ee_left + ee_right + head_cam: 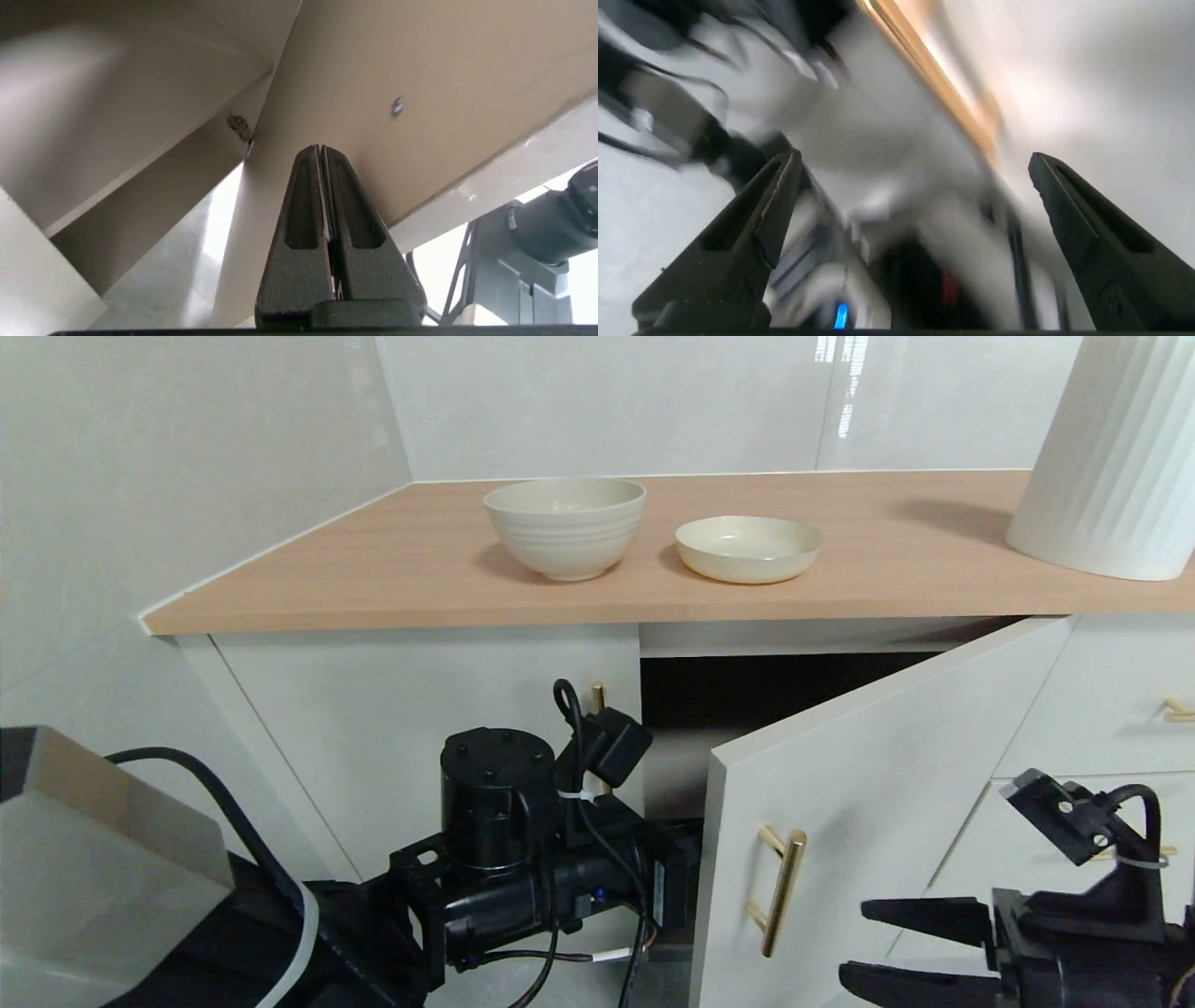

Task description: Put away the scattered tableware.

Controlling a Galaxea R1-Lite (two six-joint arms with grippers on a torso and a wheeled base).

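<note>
On the light wooden countertop (392, 579) sat both pieces of tableware, so as far as I could tell nothing had been put away yet. The cream ribbed ceramic bowl (565, 527) was at 9 o'clock of the shallow cream dish (749, 549), near it but not touching, and neither was in a gripper. Way over at 3 o'clock from the dish stood a tall white fluted container (1116, 457).

What did look started: the white cabinet door with the gold bar handle (868, 775) was swung partly open at roughly 6 o'clock below the dish, leaving a dark gap into the cabinet. So I'd say the prep step was still under way and the real work, two pick-and-place trips, was all left.

The left gripper (320, 154) had its fingers pressed flat together with nothing between them, right up by the door's inner face. Couldn't tell if it was actually touching. The right gripper (854, 941) sat at about 4 o'clock of the handle, fingers spread wide and empty, with the same wide gap in its own wrist view (913, 159).
</note>
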